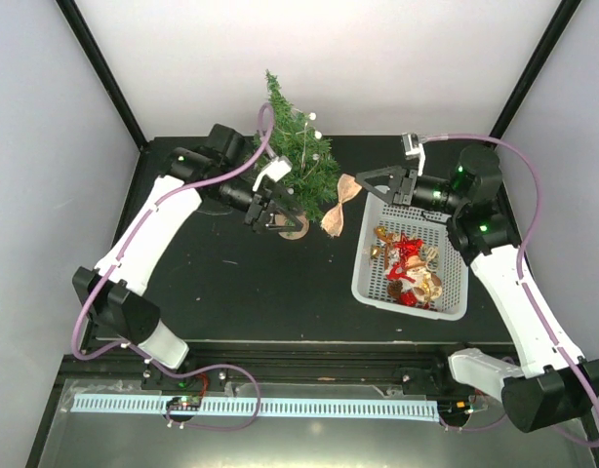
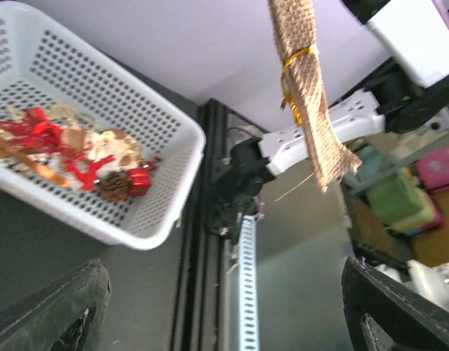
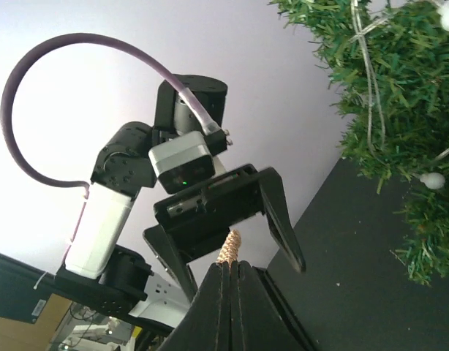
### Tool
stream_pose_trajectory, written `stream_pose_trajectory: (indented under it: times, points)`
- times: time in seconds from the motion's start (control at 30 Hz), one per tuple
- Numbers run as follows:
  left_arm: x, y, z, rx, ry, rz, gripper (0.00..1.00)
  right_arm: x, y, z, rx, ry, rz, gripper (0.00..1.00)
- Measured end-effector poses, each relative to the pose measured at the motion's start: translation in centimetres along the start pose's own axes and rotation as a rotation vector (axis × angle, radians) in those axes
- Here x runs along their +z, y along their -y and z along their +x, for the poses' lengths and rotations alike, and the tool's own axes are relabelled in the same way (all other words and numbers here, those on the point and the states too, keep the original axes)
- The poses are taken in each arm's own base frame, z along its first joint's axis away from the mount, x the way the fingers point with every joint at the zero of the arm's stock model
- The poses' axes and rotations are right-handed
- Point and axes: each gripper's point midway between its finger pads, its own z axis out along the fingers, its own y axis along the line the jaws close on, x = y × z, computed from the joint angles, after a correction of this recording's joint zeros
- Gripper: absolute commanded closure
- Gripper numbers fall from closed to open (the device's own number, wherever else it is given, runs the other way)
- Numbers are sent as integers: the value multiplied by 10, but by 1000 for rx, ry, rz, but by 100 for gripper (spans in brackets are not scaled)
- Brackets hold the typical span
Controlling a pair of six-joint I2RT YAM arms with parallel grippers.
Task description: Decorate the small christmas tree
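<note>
The black worktop [image 1: 231, 283] carries a white basket [image 1: 362, 263] at 3 o'clock and the tree [image 1: 301, 161] at 12 o'clock, upright on its pot near the middle.

The job looks barely begun. A string of white beads [image 3: 431, 179] is draped through the branches and nothing else shows on them. The basket holds a heap of red and gold ornaments [image 1: 407, 258] that are not yet hung. A burlap bow [image 1: 337, 207] is out of the basket but not on the tree. It hangs at 4 o'clock of the trunk, between tree and basket.

The right hand [image 1: 361, 186] is pinched tight on the bow's upper end. The tree is near, at its 9 o'clock, and apart from it. The left hand [image 1: 268, 220] stands wide and holds nothing. It sits high above the worktop at the tree's 7 o'clock, just beside the branches and facing the bow. I cannot tell whether it brushes the needles.

Left to do, I judge: fix the bow, then hang the basket's load.
</note>
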Motion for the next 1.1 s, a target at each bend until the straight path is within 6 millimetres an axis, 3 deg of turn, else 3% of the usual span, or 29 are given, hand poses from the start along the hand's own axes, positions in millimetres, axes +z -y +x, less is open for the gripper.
stream_pose_trajectory:
  times: [0.13,0.33,0.57,0.67,0.83,1.1]
  points:
    - [11,12,-5,-44,16,81,14,7,-6,2,-4,-13,-19,99]
    - [11,15,-17,-68,51,123,13,18,4,8,32,-34,3,99]
    - [24,19,-17,-74,31,154,16,22,6,9,38,-26,18,99]
    - [31,25,-16,-65,15,174,30,23,7,8,38,-17,26,99]
    - [42,27,-12,-75,-10,199,68,23,10,7,40,-7,39,99]
    - [48,17,-9,-81,-23,190,95,23,13,7,51,-4,54,99]
